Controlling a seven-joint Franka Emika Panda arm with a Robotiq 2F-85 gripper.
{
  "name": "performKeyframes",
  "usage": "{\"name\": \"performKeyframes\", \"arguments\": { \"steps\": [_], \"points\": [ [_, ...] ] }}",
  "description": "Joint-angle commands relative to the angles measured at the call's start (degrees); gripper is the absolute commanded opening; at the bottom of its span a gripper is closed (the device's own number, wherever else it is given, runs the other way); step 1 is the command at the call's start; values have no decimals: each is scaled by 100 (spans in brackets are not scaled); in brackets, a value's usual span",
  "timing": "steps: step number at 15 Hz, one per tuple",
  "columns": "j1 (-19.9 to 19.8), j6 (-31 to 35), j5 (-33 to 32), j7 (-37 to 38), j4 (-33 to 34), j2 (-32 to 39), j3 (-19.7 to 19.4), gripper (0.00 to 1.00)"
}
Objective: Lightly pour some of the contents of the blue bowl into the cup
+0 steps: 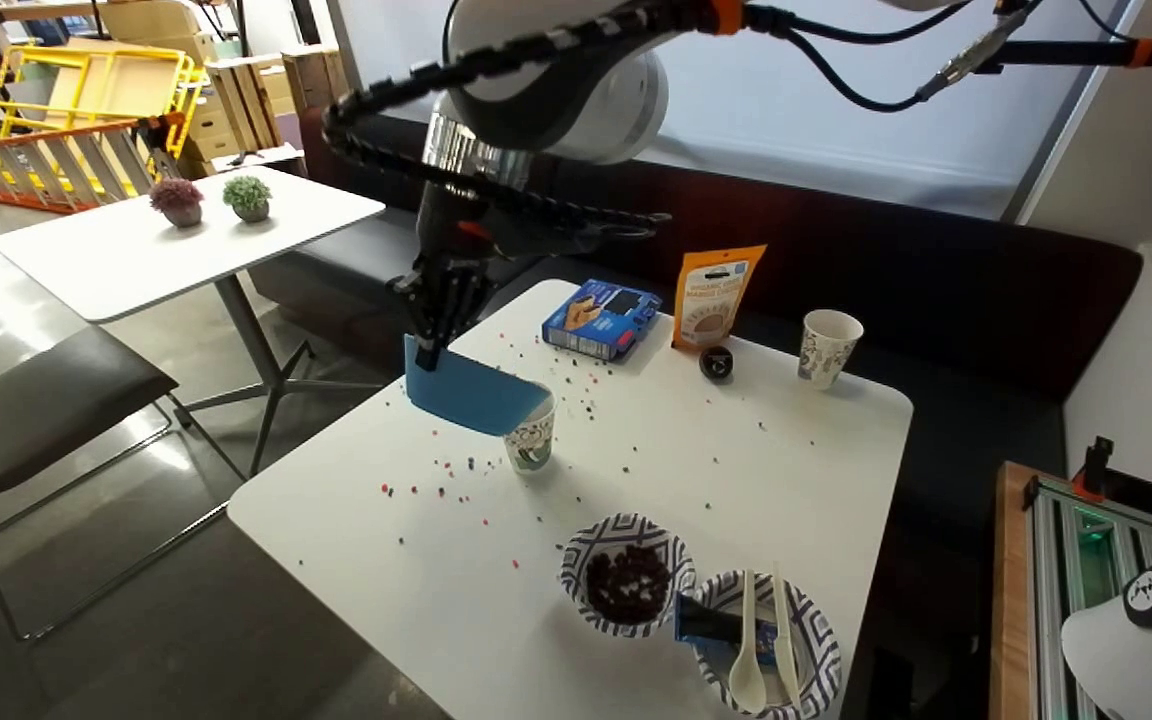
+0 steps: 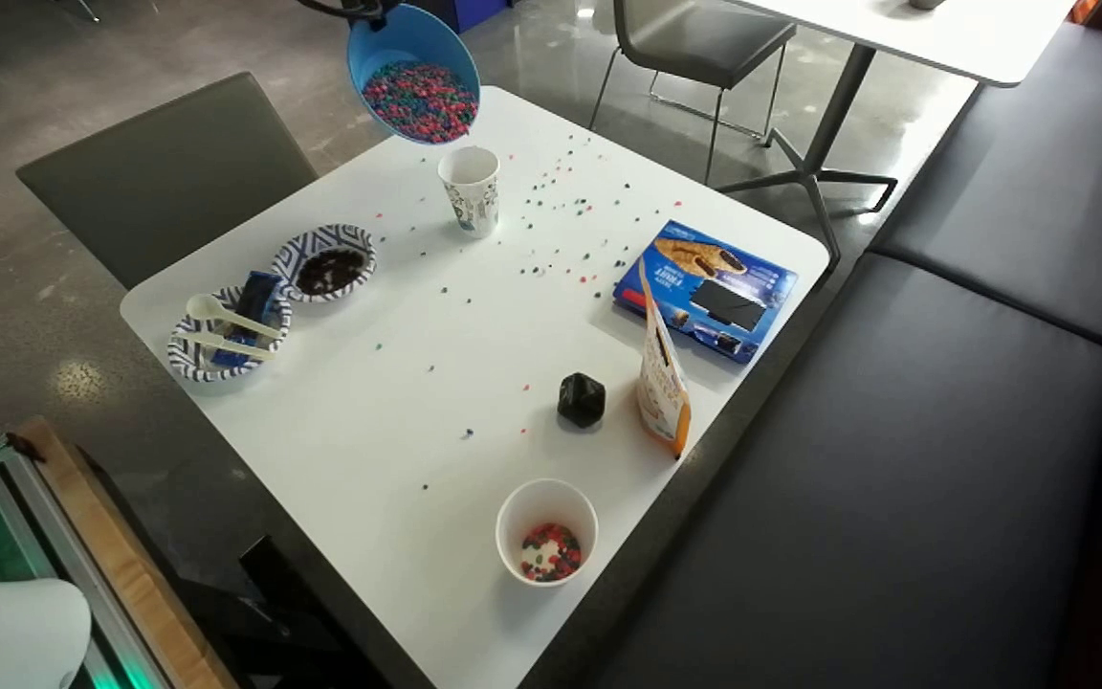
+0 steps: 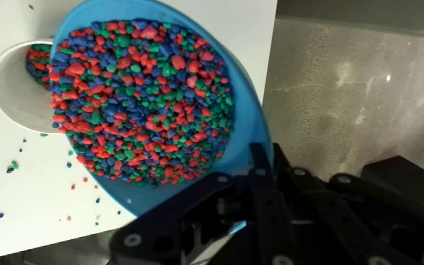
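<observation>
The blue bowl [image 1: 476,392] is tilted over the patterned paper cup [image 1: 530,445], its low edge at the cup's mouth. In an exterior view the bowl [image 2: 409,38] is above and slightly left of the cup [image 2: 474,199]. Its contents [image 3: 142,99] are many small red, green and blue pebbles, gathered toward the low rim. The wrist view shows some pebbles inside the cup [image 3: 22,92], which the bowl partly covers. My gripper [image 3: 265,151] is shut on the bowl's raised rim, one finger inside and one outside; it also shows in an exterior view [image 1: 428,355].
Loose pebbles are scattered over the white table [image 2: 341,383]. A second paper cup [image 2: 547,507] holds some pebbles. A blue box [image 1: 601,318], an orange pouch [image 1: 714,295] and a black object [image 2: 582,400] stand near one edge. A patterned bowl [image 1: 576,590] and a plate with cutlery [image 1: 821,650] stand opposite.
</observation>
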Motion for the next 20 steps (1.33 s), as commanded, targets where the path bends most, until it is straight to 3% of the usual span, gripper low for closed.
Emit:
{"name": "performKeyframes", "arguments": {
  "steps": [1,10,20],
  "points": [
    [394,-163,-933,465,153,-18,-205,1],
    [1150,-502,-3073,1299,642,478,-556,1],
    [2145,-1478,-4601,1318,2705,2312,-875,1]
  ]
}}
